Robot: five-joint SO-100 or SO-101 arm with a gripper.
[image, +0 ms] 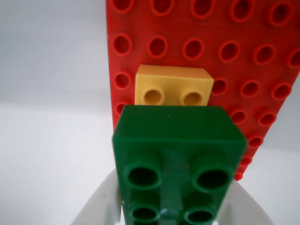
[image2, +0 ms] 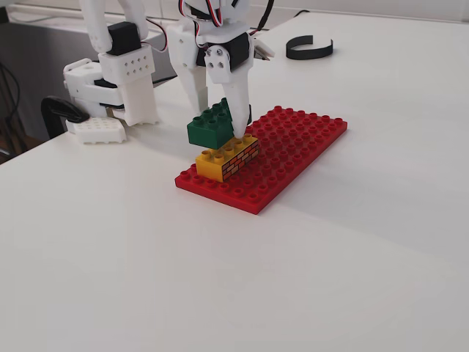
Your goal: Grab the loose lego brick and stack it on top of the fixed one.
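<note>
My gripper (image2: 223,123) is shut on the dark green lego brick (image2: 210,125) and holds it just above the yellow brick (image2: 229,158) with the brick-wall pattern. The yellow brick stands on the red baseplate (image2: 293,143). In the fixed view the green brick hangs tilted, offset a little to the left of the yellow one, and I cannot tell if they touch. In the wrist view the green brick (image: 178,164) fills the lower middle between my white fingers (image: 96,206), and the yellow brick (image: 172,85) shows behind it on the baseplate (image: 243,51).
The arm's white base (image2: 117,81) stands at the back left of the white table (image2: 220,279). A black curved clip (image2: 308,48) lies at the back of the table. A black clamp (image2: 58,111) sits at the left table edge.
</note>
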